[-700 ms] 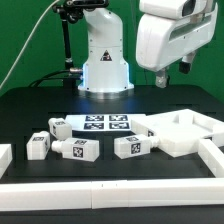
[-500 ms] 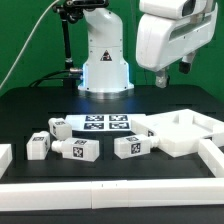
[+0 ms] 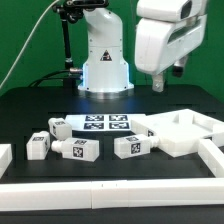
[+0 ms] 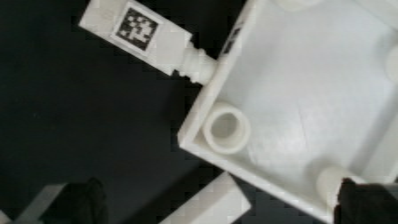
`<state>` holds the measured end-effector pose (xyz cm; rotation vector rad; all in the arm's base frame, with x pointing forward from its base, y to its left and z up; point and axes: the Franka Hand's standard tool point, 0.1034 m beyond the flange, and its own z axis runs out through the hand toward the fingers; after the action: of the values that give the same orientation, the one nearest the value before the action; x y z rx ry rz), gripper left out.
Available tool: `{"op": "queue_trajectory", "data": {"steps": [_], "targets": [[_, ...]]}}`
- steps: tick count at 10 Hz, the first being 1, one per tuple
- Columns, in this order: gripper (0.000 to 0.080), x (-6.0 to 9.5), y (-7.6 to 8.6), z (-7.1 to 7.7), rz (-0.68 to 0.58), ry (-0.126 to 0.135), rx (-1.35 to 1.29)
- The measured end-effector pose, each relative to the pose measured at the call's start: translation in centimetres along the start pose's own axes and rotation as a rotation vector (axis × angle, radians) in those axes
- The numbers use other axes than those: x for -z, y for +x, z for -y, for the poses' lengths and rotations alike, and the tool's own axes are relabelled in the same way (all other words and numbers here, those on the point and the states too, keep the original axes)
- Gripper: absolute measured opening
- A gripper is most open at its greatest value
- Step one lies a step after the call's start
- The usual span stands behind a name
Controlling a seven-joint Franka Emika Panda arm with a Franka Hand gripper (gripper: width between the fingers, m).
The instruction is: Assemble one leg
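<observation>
Several white legs with marker tags lie on the black table in the exterior view: one (image 3: 133, 146) beside the large square panel (image 3: 186, 132), the others further to that view's left (image 3: 78, 150), (image 3: 38, 146), (image 3: 57, 127). My gripper (image 3: 168, 78) hangs high above the panel, open and empty. In the wrist view a leg (image 4: 150, 34) lies with its narrow peg end against the panel's edge (image 4: 311, 95), near a round corner socket (image 4: 226, 127). The dark fingertips (image 4: 68, 203) stand wide apart at the frame's edge, with nothing between them.
The marker board (image 3: 105, 124) lies behind the legs. The robot's base (image 3: 105, 65) stands at the back. A white rail (image 3: 110, 190) runs along the front and another rail (image 3: 214, 152) along the exterior view's right. A short white block (image 3: 4, 155) sits at the left edge.
My gripper has shifted slightly toward the exterior view's left, still high above the panel. The legs and the panel have not moved.
</observation>
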<state>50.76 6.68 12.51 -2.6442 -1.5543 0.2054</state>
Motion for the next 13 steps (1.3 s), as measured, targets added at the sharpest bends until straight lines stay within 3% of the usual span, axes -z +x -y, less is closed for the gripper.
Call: {"op": "queue_trajectory", "data": {"steps": [1, 2, 3, 7, 8, 10, 11, 13], "targets": [[0.0649, -1.4, -1.5, -0.7, -0.049, -0.021, 0.096], [0.0649, -2.4, -2.4, -1.5, -0.1, -0.075, 0.141], [0.0649, -3.5, -3.2, -1.5, -0.116, -0.075, 0.149], [0.0649, -3.8, -3.4, -1.6, -0.112, -0.076, 0.154], [0.0649, -5.0, -4.0, -1.8, -0.118, -0.103, 0.201], [0.0649, -7.5, -5.3, -3.0, -0.124, -0.113, 0.268], [0.0649, -8.8, -5.6, -3.6, -0.125, -0.097, 0.268], [0.0649, -11.1, -5.3, -4.1, -0.134, -0.095, 0.259]]}}
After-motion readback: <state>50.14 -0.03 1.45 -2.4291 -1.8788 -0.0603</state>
